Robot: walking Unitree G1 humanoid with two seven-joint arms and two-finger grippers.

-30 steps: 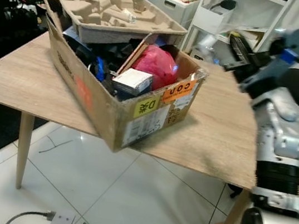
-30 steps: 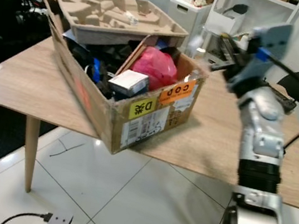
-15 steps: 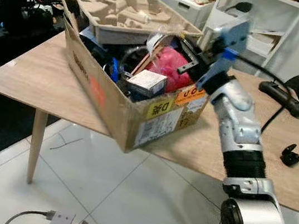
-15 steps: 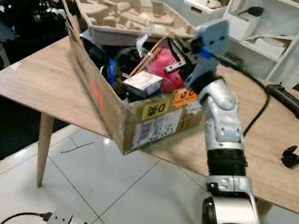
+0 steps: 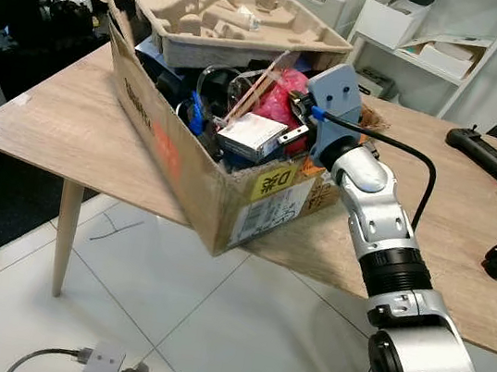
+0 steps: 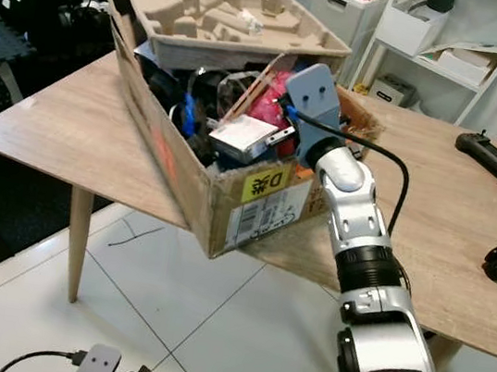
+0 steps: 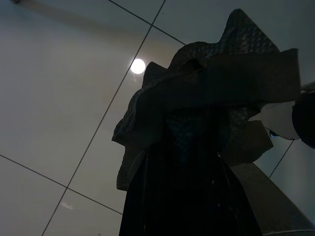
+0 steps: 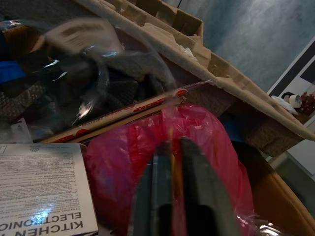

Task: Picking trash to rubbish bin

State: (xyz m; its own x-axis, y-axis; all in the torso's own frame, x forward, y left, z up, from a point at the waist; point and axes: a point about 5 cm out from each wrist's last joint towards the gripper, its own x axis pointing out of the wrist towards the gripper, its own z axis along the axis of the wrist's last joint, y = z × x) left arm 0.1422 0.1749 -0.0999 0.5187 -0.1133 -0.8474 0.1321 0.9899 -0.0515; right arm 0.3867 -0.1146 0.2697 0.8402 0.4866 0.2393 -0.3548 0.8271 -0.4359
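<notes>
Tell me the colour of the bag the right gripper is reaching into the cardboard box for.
Bright pinkish red; the bag shows best in the right wrist view, under the right gripper.

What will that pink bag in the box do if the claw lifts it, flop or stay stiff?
It will probably flop: the pink bag looks like thin, crinkly plastic. It may be slippery too, since it shines. It bulges as if stuffed, so it could sag under the right claw, whose fingers sit close together against it.
</notes>
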